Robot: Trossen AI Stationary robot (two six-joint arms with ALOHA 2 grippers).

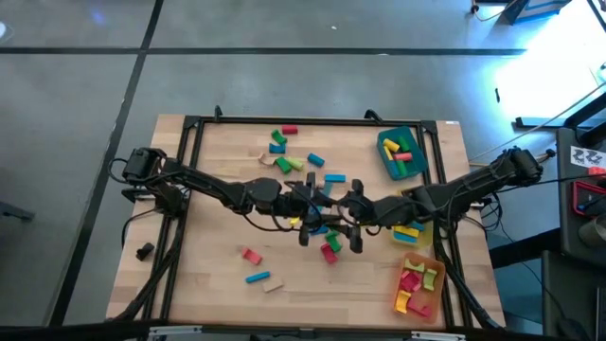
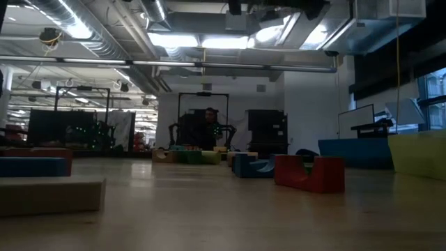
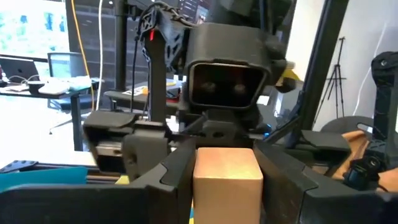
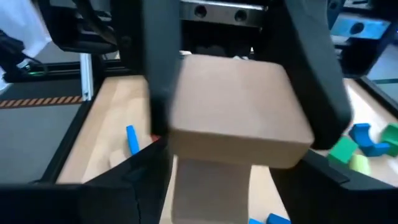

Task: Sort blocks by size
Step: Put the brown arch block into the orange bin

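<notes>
A wooden table (image 1: pixel 218 275) is seen from above, with two dark arms reaching in from either side and meeting near its middle. The left gripper (image 1: pixel 305 197) and the right gripper (image 1: pixel 348 210) are brought close together there, above a cluster of small coloured blocks (image 1: pixel 322 237). In the left wrist view, a plain wood block (image 3: pixel 226 182) is pinched between the left gripper's two dark fingers (image 3: pixel 171 177), with the right arm's wrist and camera housing seen directly facing it. In the right wrist view, the same plain wood block (image 4: pixel 239 112) is seen large and close between the right gripper's fingers (image 4: pixel 323 81), whose jaws are spread wide on either side of it; contact with the block cannot be told. More blocks are scattered over the far middle of the table, and a few lie apart near the front edge, among them a pink one (image 1: pixel 251 255), a blue one (image 1: pixel 257 278) and a plain one (image 1: pixel 274 283). A teal tray (image 1: pixel 401 152) at the far right holds several blocks, an orange tray (image 1: pixel 419 286) at the near right holds pink and yellow ones, and a yellow tray (image 1: pixel 413 233) lies between them, partly hidden under the right arm. A small dark lump (image 1: pixel 144 251) rests beside the table's left edge. In the low view, red (image 2: pixel 309 172) and blue blocks (image 2: pixel 33 166) are seen across the tabletop, with a person (image 2: pixel 208 125) seated far behind.
</notes>
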